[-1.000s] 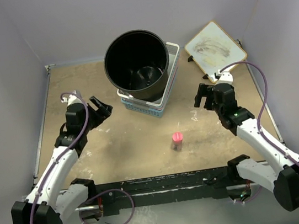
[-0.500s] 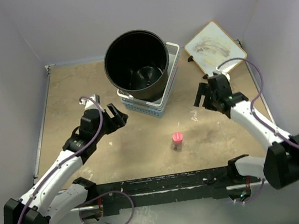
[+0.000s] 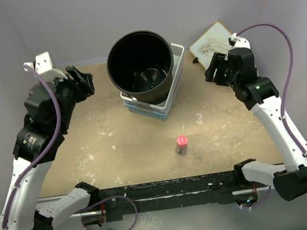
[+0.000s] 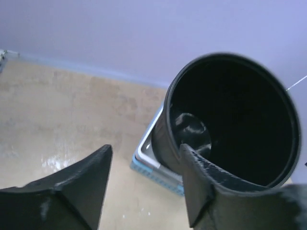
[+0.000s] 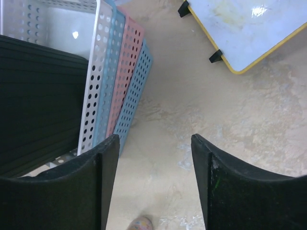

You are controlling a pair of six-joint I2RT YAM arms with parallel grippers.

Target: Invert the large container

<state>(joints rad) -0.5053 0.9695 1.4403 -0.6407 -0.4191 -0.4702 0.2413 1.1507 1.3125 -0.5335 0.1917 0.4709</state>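
Jaws apart on both sides, nothing held
The left gripper [image 3: 83, 79] hangs left of the large container [image 3: 139, 65], the right gripper [image 3: 211, 70] right of it; it sits mouth-up in stacked baskets [image 3: 148, 110]. Scuffed tan table [image 3: 106, 144] around it, whiteboard [image 3: 209, 44] to its right, pink-capped bottle [image 3: 182, 143] in front, lavender walls [image 3: 72, 23] behind.

The left arm has reared up tall, and the left gripper [image 3: 85, 81] has swung from mid-table back toward the far-left corner. The right gripper [image 3: 211, 70] has also risen and moved back, now covering the whiteboard's [image 3: 209, 42] near edge, beside the black bucket [image 3: 141, 65].
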